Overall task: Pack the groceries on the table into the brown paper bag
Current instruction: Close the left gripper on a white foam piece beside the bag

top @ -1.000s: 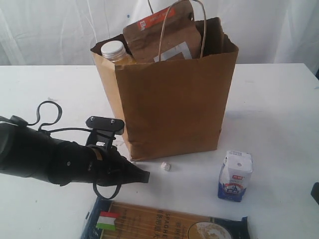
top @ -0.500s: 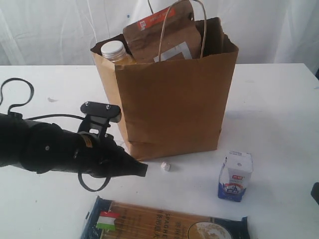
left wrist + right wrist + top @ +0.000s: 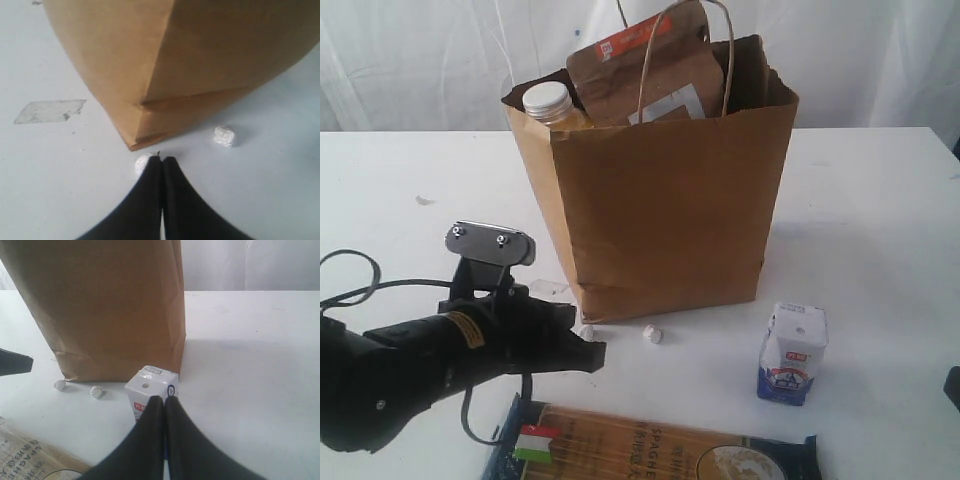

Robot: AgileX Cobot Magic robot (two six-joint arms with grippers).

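The brown paper bag (image 3: 660, 190) stands upright on the table (image 3: 860, 220). A brown pouch with an orange label (image 3: 640, 70) and a white-capped bottle (image 3: 548, 100) stick out of its top. The white-blue carton (image 3: 792, 352) stands to the bag's front right. The dark-blue spaghetti pack (image 3: 650, 445) lies flat at the front edge. My left gripper (image 3: 595, 352) is shut and empty, low over the table by the bag's front-left corner (image 3: 134, 145). My right gripper (image 3: 164, 401) is shut and empty, its tips high over the table, well clear of the carton (image 3: 150, 387).
Two tiny white lumps (image 3: 653, 334) (image 3: 585, 330) lie at the foot of the bag; one lump (image 3: 142, 164) is right beside my left fingertips. A grey scuff mark (image 3: 50, 111) is on the table left of the bag. A black cable (image 3: 360, 270) loops behind the left arm.
The left arm has risen; its shut tips stay near the bag's front-left corner. The groceries and the bag have not moved.
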